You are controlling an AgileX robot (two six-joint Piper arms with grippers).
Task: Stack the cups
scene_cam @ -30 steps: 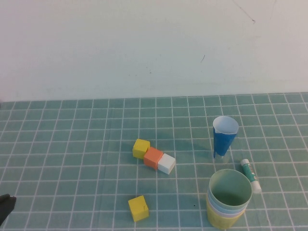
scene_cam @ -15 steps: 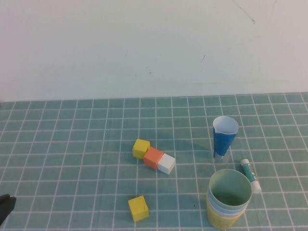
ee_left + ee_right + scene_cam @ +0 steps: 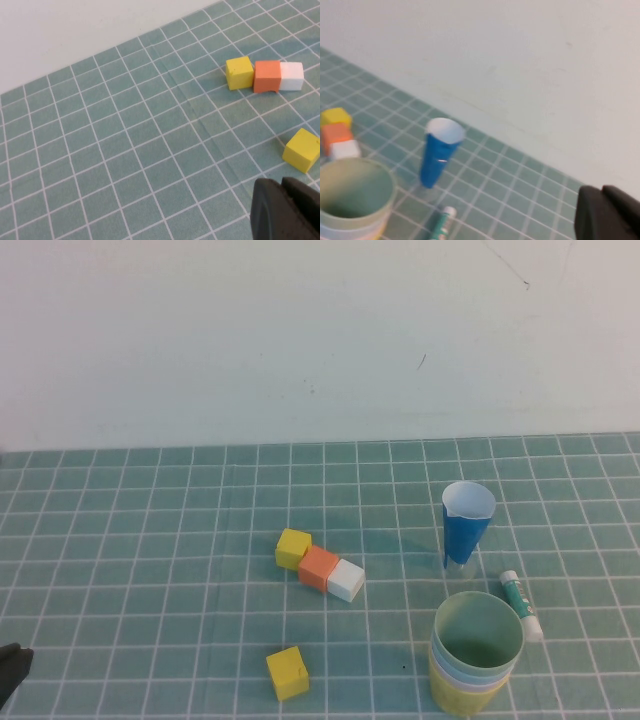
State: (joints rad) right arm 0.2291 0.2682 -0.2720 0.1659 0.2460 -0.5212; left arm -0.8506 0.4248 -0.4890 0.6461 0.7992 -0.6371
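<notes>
Four cups [image 3: 477,655] sitting nested in one upright stack on tabletop [image 3: 150,540], near front edge on right side. Sage green cup innermost, mouth open upward, empty. Light blue, pink, yellow rims showing as bands below its rim, yellow outermost. Stack standing free, nothing touching it.

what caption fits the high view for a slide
Cups nested in one stack near the right, sage green cup innermost; left gripper parked at left edge, right gripper out of this view.
</notes>
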